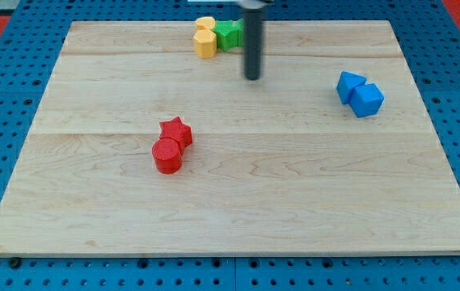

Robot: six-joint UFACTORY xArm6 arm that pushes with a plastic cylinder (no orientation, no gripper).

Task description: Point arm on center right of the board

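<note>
My tip (252, 78) sits on the far part of the worktop (294, 218), slightly right of centre, touching no block. No hand fitted, only the bare rod; nothing to spread or pinch. Target, the centre-right of the board, lies to the right and nearer, just near of the blue blocks (360, 93).

Just left of the tip, at the far edge: green block (230, 34), yellow blocks (205, 37). Left of centre: red star (176, 129) touching red cylinder (166, 155).

Judged: approach step, not yet on target. Next move: slide right and nearer, passing near-side of the blue pair without nudging them.
</note>
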